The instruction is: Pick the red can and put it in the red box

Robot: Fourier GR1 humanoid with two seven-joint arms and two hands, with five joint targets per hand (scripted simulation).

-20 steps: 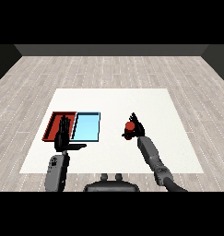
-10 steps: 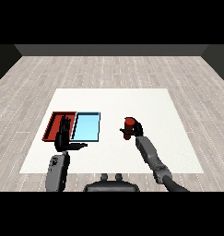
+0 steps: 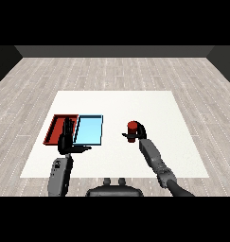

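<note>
A white rectangular table (image 3: 135, 101) fills the middle of the frame, standing on a grey plank floor (image 3: 111, 71) that runs away to a dark wall at the top.

At the left of centre, two shallow trays lie side by side, their long edges touching or very nearly so. The red rectangular tray (image 3: 55, 127) is on the outside, near the table's left edge; the light blue rectangular tray (image 3: 90, 130) sits just to its right.

The robot's left hand (image 3: 66, 139) rises from the lower left on a grey forearm. Its black fingers are straight and spread upward, the thumb pointing right toward the blue tray's near edge. The hand overlaps the near right corner of the red tray and holds nothing.

To the right of centre, the small red cylindrical can (image 3: 132, 126) stands upright, well apart from both trays. The right hand (image 3: 137, 134), reaching in from the lower right, has its black fingers and thumb curled around the can's lower part; the red top and much of the side show above the thumb.

Bare white tabletop lies between the can and the blue tray, and more lies beyond the can toward the far and right edges.
</note>
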